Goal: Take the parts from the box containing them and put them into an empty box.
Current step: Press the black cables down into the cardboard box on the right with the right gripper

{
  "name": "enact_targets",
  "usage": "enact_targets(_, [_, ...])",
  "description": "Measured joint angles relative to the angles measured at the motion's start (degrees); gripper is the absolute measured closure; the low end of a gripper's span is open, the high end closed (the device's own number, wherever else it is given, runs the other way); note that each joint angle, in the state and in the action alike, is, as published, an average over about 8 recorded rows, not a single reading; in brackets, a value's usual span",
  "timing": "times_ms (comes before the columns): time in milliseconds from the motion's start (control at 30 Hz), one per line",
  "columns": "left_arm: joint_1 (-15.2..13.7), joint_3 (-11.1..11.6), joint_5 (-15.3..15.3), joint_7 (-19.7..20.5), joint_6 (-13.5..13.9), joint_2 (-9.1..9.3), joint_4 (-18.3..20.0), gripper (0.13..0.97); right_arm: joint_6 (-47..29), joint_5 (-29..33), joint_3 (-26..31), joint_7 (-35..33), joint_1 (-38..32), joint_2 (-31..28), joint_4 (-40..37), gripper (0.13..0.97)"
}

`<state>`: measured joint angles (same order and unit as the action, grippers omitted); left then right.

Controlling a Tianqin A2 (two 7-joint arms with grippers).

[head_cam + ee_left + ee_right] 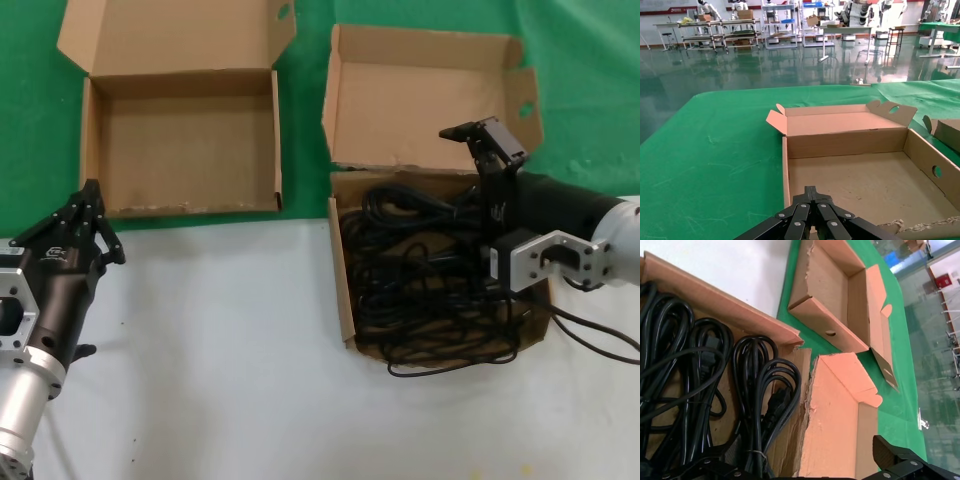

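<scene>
Several looped black cables point(420, 280) point(690, 365) fill the squarish cardboard box point(340, 270) point(715, 305) on the right, whose torn-edged lid point(420, 100) stands open. My right gripper point(485, 140) point(805, 465) hangs open over that box's back edge beside the lid, holding nothing; one bundle lies close by one finger. The wide shallow box point(180, 140) point(865, 180) point(835, 285) at the back left holds nothing, its lid folded back. In front of its near left corner my left gripper point(90, 200) point(811, 190) points toward it, shut and empty.
The full box straddles the line between green cloth point(30, 150) at the back and white tabletop point(230, 350) in front. One cable loop point(440, 367) spills over the full box's near edge. My right arm's own thick cable point(600, 340) trails over the table.
</scene>
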<state>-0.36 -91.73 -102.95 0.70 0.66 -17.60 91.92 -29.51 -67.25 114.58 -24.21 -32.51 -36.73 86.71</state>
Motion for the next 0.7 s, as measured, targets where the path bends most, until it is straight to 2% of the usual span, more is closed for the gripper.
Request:
enact_targets(367, [0.0,0.0,0.0,0.0,0.0,0.0,0.0,0.952,-0.14,2.65,-0.01,-0.49,0.69,0.86,0.59,0.23])
enact_targets(633, [0.0,0.0,0.0,0.0,0.0,0.0,0.0,0.952,-0.55,3.8,-0.42,-0.09,1.24,0.97,0.88,0.379])
enact_targets(700, [0.0,0.0,0.0,0.0,0.0,0.0,0.0,0.952,-0.56,4.01,-0.48,-0.14,1.39,1.0,0.97,0.379])
